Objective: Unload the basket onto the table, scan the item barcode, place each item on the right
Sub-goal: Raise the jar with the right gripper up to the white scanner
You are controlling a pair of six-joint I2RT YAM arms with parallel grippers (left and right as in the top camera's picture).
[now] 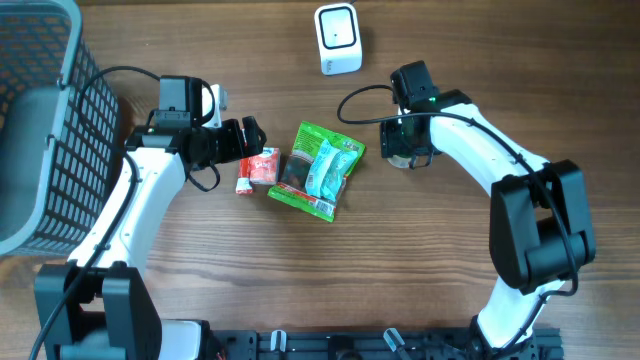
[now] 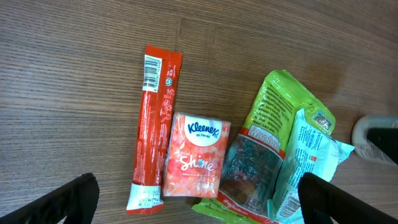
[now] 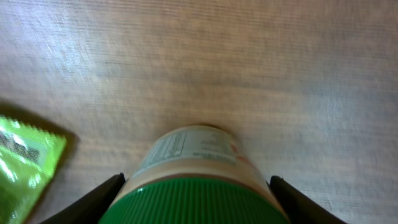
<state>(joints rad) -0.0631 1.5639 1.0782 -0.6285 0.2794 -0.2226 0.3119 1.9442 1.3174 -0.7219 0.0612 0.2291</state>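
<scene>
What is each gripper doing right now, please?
Left gripper: open, holding nothing.
Right gripper: grips the green-lidded jar.

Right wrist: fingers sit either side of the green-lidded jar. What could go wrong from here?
1. The right gripper flanks only the lid of the jar. A lift may still slip or tilt it.
2. No barcode shows on the jar's visible side, so it may reach the scanner facing the wrong way.
3. The green pouch lies close by and a swing could nudge it.
</scene>
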